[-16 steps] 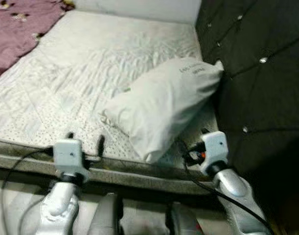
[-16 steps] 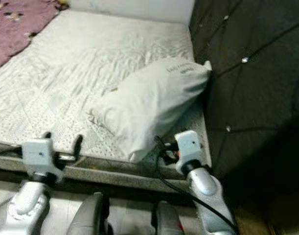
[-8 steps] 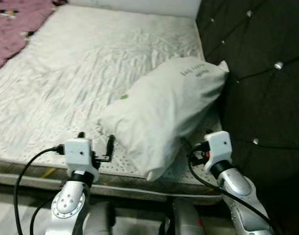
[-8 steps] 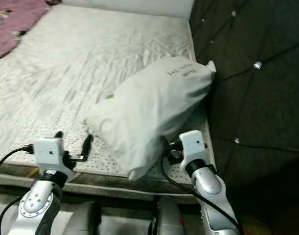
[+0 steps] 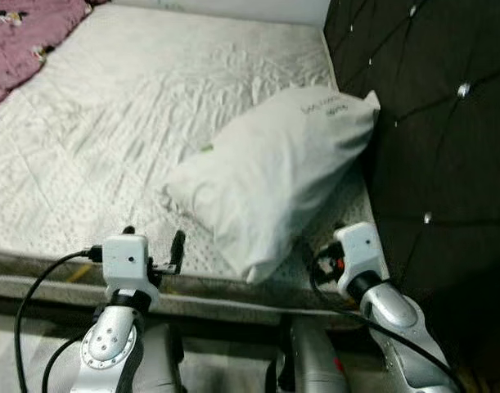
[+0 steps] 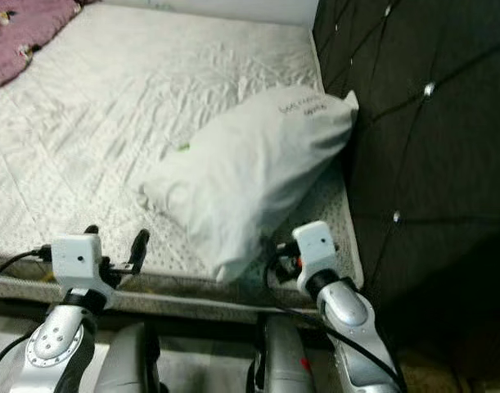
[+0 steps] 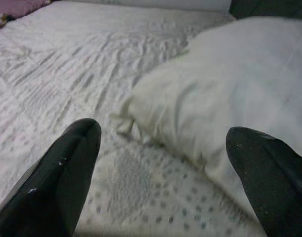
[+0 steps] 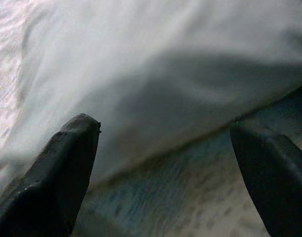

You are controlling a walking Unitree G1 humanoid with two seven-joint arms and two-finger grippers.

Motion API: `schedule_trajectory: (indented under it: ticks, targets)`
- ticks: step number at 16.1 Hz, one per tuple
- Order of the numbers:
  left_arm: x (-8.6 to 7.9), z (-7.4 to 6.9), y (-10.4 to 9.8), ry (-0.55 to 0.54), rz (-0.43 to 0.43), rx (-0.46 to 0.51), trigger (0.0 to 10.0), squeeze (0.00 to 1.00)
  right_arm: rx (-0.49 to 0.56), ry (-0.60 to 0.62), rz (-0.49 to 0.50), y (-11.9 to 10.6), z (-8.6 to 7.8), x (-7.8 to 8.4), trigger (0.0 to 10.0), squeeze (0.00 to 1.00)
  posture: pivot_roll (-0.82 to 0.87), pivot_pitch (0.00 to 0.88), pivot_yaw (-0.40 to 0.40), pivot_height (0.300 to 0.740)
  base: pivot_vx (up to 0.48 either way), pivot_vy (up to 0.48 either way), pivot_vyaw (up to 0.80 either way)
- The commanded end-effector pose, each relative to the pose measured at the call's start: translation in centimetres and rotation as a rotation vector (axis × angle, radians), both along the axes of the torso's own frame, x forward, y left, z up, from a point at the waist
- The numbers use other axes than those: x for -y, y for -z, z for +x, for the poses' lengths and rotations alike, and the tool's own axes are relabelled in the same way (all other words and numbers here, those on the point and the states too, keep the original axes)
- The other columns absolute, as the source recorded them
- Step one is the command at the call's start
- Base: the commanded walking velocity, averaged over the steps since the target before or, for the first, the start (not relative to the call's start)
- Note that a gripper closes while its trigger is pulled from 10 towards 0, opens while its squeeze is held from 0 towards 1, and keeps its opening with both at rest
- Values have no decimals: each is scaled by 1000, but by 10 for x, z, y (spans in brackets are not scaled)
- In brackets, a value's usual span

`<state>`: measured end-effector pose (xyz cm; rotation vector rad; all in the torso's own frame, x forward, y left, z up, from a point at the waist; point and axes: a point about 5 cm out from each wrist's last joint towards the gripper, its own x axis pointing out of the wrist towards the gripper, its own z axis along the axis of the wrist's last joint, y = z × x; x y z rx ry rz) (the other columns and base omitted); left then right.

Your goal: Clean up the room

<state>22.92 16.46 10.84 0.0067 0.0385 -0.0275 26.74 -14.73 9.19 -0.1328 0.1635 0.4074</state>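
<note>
At mattress (image 5: 110, 139) near edge: pillow (image 5: 274, 172) lies against tufted headboard (image 5: 430, 123). Left gripper (image 5: 153, 242) spread wide, empty; right gripper (image 8: 165, 163) spread wide just before the pillow, touching nothing.

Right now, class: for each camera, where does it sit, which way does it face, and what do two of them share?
Head stereo eyes: look down at the mattress, pillow and headboard; both silver arms show.
Left wrist: looks along the open left gripper at the pillow's corner.
Right wrist: looks along the open right gripper at the pillow's underside.
Shared: all views see the pillow.
</note>
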Motion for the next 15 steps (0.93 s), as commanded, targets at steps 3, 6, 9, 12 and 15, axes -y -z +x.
schedule_trajectory:
  ticks: [3,6,9,12,15]
  targets:
    - [-5,-3,-1,-25,12,-2,10000,0,-68,-135,21,-1,-7,-5,10000,0,2,128,-56,548,0,0,0]
    - [-3,1,-4,-19,18,16,10000,0,-60,-227,52,-9,1,-10,10000,0,6,127,-50,548,0,0,0]
    - [-5,2,-6,-19,25,24,10000,0,-54,-197,88,-12,6,-21,10000,0,15,127,-49,548,0,0,800]
    - [-6,2,-8,-19,31,27,10000,0,-122,-137,32,0,10,-26,10000,0,31,133,-47,548,0,0,0]
    - [-7,1,-10,-20,40,28,10000,0,-160,-42,38,0,26,-31,10000,0,46,133,-37,548,0,0,0]
